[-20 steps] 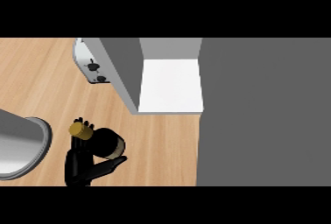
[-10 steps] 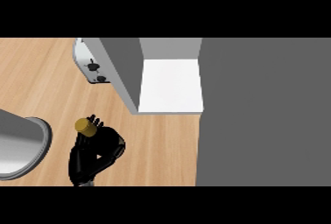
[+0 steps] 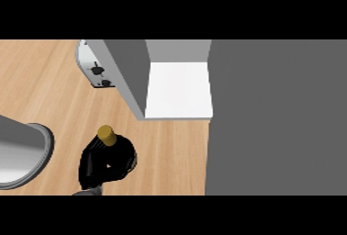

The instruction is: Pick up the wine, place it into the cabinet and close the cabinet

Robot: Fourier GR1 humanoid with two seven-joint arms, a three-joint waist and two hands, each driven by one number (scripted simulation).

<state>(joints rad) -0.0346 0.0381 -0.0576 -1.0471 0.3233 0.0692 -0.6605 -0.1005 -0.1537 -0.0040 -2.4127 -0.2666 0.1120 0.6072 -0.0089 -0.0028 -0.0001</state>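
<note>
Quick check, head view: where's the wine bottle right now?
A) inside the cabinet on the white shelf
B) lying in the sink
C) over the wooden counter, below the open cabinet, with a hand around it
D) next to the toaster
C: the wine bottle, gold cap showing, is over the wooden counter with a black hand curled round it, short of the cabinet and its white shelf.

Dark wine bottle [image 3: 108, 151] (gold cap), open cabinet [image 3: 177, 89]

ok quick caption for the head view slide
Robot hand shut on wine on the counter, below the open cabinet.
</note>
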